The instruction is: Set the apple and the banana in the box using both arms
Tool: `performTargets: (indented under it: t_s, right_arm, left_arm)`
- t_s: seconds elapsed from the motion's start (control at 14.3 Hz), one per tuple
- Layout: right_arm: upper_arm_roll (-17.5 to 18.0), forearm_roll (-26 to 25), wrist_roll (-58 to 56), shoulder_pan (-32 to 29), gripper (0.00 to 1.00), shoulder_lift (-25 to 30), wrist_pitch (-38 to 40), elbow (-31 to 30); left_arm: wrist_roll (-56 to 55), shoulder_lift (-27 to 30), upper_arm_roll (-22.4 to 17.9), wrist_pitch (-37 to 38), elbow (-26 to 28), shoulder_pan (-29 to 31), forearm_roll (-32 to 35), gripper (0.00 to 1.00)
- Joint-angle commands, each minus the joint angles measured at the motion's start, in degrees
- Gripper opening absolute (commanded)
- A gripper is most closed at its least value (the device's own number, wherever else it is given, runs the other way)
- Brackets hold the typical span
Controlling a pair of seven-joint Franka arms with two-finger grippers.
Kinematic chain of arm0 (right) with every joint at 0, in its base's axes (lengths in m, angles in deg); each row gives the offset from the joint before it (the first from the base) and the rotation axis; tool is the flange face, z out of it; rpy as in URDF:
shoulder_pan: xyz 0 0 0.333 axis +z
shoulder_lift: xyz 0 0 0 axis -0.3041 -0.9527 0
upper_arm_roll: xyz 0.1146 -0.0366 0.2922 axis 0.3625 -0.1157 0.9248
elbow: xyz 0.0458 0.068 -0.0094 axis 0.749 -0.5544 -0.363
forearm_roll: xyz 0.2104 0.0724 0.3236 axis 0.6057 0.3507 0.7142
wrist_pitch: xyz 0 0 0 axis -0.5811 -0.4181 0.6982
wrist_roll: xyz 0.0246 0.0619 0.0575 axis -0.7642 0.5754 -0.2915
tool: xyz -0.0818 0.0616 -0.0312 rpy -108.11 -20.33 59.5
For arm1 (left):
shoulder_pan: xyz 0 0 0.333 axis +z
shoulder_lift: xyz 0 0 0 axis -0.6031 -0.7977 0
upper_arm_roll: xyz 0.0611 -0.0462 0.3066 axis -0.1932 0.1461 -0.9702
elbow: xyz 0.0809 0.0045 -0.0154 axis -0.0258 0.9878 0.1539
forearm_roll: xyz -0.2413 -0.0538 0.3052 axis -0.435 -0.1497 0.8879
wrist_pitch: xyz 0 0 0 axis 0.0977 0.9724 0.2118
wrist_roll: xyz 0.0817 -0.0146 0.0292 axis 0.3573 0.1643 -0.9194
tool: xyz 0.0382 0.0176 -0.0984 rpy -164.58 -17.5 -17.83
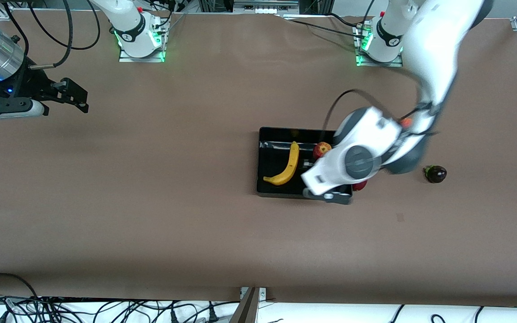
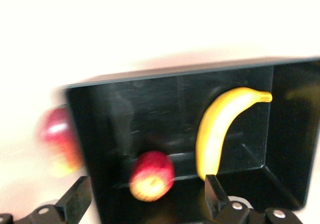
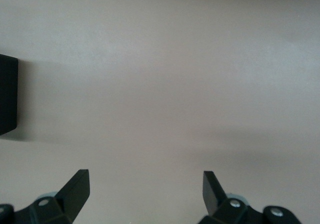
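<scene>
Brown table (image 1: 151, 202) fills the room, with two white robot arms on it. Near the middle sits the black box (image 1: 267, 139). Inside it lies the yellow banana (image 1: 287, 166), and beside that the small red apple (image 2: 151, 175). The left gripper (image 2: 145, 199) hangs over the box, fingers spread wide, holding nothing. The right gripper (image 3: 145, 191) waits over bare table at its own end, fingers spread too. A little dark fruit (image 1: 435, 173) lies outside the box.
</scene>
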Motion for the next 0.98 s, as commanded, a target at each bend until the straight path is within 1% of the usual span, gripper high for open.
performTargets:
  t_s: [0.0, 0.14, 0.21, 0.28, 0.35, 0.42, 0.49, 0.56, 0.7, 0.77, 0.91]
  right_arm:
    - [0.6, 0.2, -0.5, -0.7, 1.0, 0.3, 0.4, 0.4]
    - [0.6, 0.2, -0.5, -0.7, 1.0, 0.3, 0.3, 0.4]
    - [0.6, 0.2, -0.5, -0.7, 1.0, 0.3, 0.3, 0.4]
    - [0.7, 0.2, -0.5, -0.7, 1.0, 0.3, 0.3, 0.4]
    - [0.7, 0.2, -0.5, -0.7, 1.0, 0.3, 0.5, 0.4]
    - [0.6, 0.2, -0.5, -0.7, 1.0, 0.3, 0.6, 0.5]
    - [0.6, 0.2, -0.5, -0.7, 1.0, 0.3, 0.6, 0.5]
    - [0.6, 0.2, -0.5, -0.7, 1.0, 0.4, 0.7, 0.5]
    - [0.6, 0.2, -0.4, -0.7, 1.0, 0.4, 0.7, 0.4]
    - [0.6, 0.2, -0.4, -0.6, 1.0, 0.4, 0.8, 0.4]
    - [0.6, 0.2, -0.4, -0.7, 1.0, 0.4, 0.8, 0.5]
  left_arm:
    - [6.4, 10.7, -0.1, 6.6, 2.8, 5.5, 0.0, 1.0]
    - [13.9, 14.8, -0.1, 12.0, 2.7, 9.3, -0.2, 1.0]
    - [16.4, 17.5, -1.1, 13.7, 3.2, 9.9, -0.9, 1.0]
    - [16.7, 21.3, -4.2, 13.7, 4.6, 9.4, -1.2, 1.0]
    - [16.8, 24.2, -9.5, 13.4, 6.6, 7.3, -4.0, 1.0]
    - [16.5, 27.6, -16.3, 13.3, 8.6, 4.1, -7.5, 1.0]
    - [16.5, 30.7, -23.2, 13.0, 11.1, 0.4, -8.8, 1.0]
    - [16.7, 32.7, -26.5, 12.1, 13.1, -0.6, -9.4, 1.0]
    - [17.0, 35.6, -27.0, 9.8, 17.8, -0.7, -8.4, 1.0]
    - [17.5, 36.0, -27.0, 7.8, 18.7, -0.5, -8.2, 1.0]
    - [17.8, 35.9, -27.0, 7.6, 19.1, -1.0, -8.7, 1.0]
